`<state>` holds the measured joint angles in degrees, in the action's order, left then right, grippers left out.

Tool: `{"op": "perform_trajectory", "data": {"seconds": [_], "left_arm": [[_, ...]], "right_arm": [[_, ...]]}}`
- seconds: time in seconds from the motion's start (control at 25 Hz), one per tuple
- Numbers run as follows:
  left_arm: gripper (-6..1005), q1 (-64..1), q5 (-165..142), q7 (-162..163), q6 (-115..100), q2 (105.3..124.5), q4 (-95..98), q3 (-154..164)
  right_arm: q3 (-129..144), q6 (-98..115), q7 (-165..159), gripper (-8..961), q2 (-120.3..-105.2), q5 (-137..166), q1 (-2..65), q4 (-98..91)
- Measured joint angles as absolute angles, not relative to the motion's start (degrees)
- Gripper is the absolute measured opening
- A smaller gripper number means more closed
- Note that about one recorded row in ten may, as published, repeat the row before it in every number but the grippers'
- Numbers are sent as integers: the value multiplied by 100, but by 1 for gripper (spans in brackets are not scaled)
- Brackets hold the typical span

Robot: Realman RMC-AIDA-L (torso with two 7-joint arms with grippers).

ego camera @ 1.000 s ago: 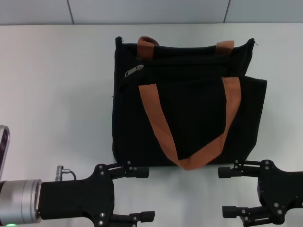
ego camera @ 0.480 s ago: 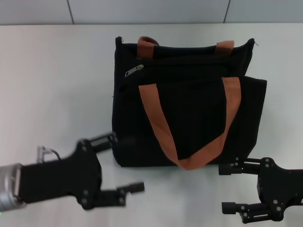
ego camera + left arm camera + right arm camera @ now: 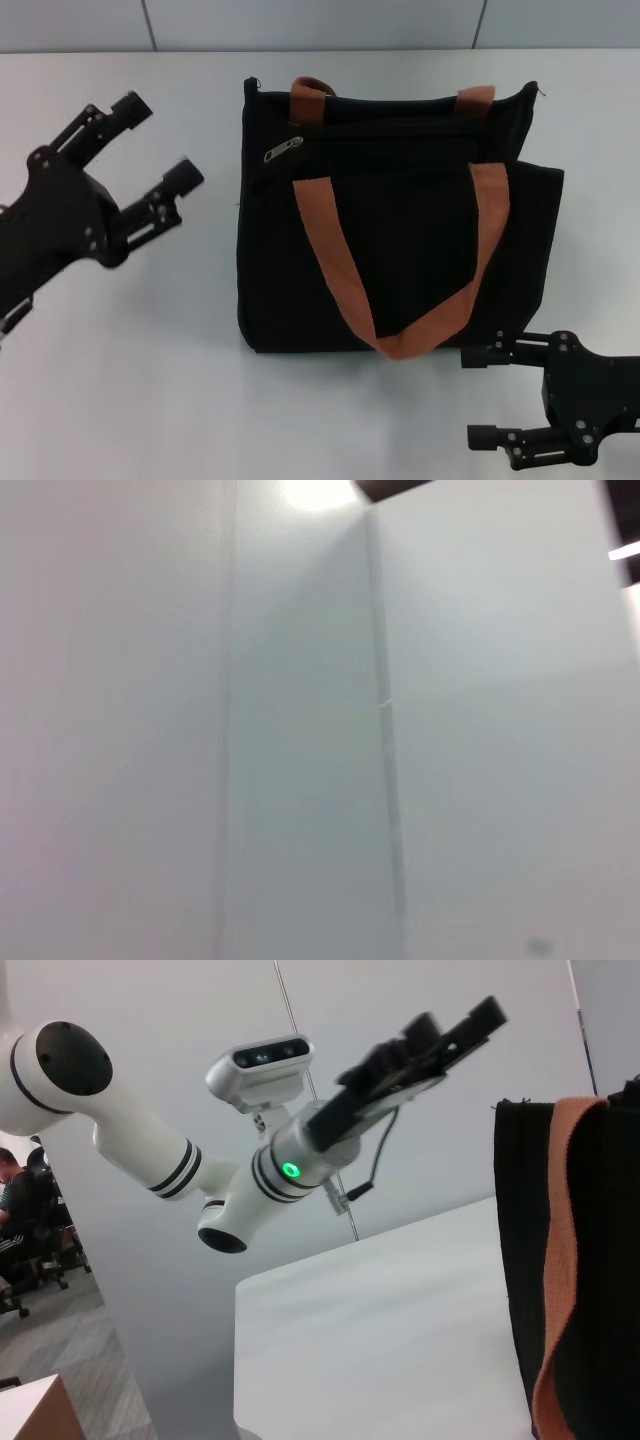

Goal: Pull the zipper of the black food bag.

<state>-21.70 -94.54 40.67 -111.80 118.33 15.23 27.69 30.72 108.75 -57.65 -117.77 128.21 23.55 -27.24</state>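
Note:
The black food bag (image 3: 400,220) stands upright on the white table (image 3: 130,380), with its rust-orange handles (image 3: 330,250) draped over the front. The zipper (image 3: 283,149), a small silver pull tab, sits at the bag's upper left on the zip line. My left gripper (image 3: 160,140) is open and empty. It is raised to the left of the bag, apart from it, roughly level with the zipper. It also shows in the right wrist view (image 3: 455,1022). My right gripper (image 3: 474,398) is open and empty by the table's front edge, just below the bag's lower right corner.
Grey wall panels (image 3: 320,25) stand behind the table. The left wrist view shows only a wall panel (image 3: 380,730). The right wrist view shows the bag's side (image 3: 570,1260), the table edge (image 3: 300,1290) and a seated person (image 3: 15,1200) far off.
My left arm has swung from the table's front edge up and leftward, and its gripper now sits left of the bag. The right gripper and the bag have not moved.

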Motion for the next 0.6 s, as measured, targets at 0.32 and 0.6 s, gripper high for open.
{"op": "perform_trajectory", "data": {"seconds": [0.32, 0.6], "left_arm": [[829, -2480, -9839, 4294, -9450, 11760, 1803, 2653], [822, -2811, -10680, 4285, -9132, 11751, 1875, 2645]], "right_arm": [[3047, 10869, -5765, 791, -11777, 12805, 2356, -2725], [2981, 10867, -5765, 781, -11765, 12805, 2356, -2731]]}}
